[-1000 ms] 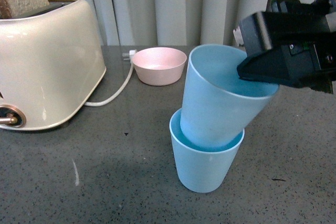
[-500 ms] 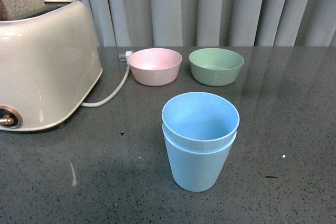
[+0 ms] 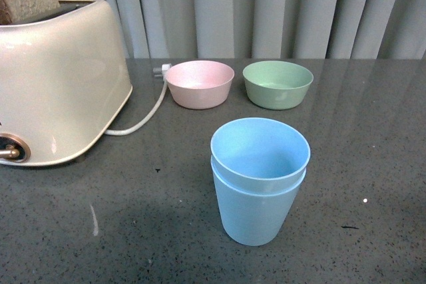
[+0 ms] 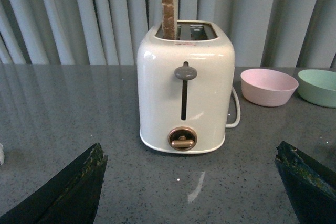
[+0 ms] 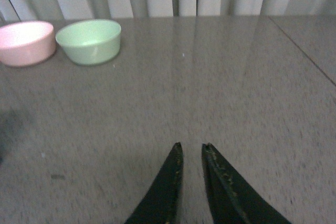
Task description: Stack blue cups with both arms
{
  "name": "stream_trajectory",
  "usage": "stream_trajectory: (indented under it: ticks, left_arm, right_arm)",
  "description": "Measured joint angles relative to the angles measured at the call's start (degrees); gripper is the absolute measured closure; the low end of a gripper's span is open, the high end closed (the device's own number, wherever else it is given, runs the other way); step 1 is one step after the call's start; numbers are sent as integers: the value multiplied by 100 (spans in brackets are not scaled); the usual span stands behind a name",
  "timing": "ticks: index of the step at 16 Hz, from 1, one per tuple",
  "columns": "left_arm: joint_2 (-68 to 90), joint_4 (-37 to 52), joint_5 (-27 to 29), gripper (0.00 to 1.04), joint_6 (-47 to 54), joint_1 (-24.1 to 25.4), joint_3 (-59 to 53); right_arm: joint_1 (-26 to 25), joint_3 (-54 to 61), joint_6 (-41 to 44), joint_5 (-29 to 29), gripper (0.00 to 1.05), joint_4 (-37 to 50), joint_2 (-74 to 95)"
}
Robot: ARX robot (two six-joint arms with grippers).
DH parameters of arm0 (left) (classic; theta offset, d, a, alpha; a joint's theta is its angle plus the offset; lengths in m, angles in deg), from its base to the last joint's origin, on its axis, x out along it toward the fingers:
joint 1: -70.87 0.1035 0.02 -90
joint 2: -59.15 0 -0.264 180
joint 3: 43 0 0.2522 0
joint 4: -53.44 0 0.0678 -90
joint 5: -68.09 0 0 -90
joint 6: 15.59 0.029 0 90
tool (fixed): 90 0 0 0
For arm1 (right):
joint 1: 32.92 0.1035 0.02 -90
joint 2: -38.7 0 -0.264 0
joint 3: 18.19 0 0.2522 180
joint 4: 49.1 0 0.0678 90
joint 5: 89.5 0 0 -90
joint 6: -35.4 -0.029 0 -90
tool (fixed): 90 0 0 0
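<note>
the left gripper (image 4: 189, 182) stands wide open in its wrist view, its two dark fingers far apart at either edge of the picture, with nothing between them but bare grey table (image 4: 79, 108). the right gripper (image 5: 191, 153) is nearly closed – its two dark fingers almost meet at the tips, a thin slit between them, and they hold nothing. just a dark bit of the right gripper shows at the lower right corner of the front view.

the blue cups (image 3: 259, 177) stand nested one inside the other, upright on the table (image 3: 373, 164) in the near middle of the front view, the inner cup's rim sitting just above the outer one's. behind them, well apart, sit the pink bowl (image 3: 200, 83) and the green bowl (image 3: 277, 84), side by side near the grey curtain (image 3: 266, 4). to the left stands a cream toaster (image 3: 56, 78) – a slice of bread (image 4: 169, 6) sticks up from its slot, and its white cord (image 3: 143, 119) curls past the pink bowl.
</note>
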Motion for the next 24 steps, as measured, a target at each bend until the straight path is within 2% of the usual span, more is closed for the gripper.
stream_trajectory:
  ticks: [4,11,12,15,16,17,24]
  left_arm:
    - [0,13,-7,7,0,-4,0]
    - [0,11,-4,7,0,-4,0]
    - [0,11,-7,7,0,-4,0]
    - [0,9,-7,7,0,-4,0]
    - [0,11,-7,7,2,-4,0]
    - [0,7,-7,7,2,-4,0]
    - [0,11,-7,7,0,-4,0]
  right_arm:
    - [-2,208,26,2,103,-245,-833]
    - [0,201,63,-4,103,-446,-1637]
    - [0,308,63,-2,103,-260,-1773]
    - [0,321,63,-4,103,-667,-2090]
    - [0,321,68,-20,103,-1349,-2531]
    - [0,319,63,-20,103,-1460,-2979]
    - [0,319,68,-17,102,-1563,-2975]
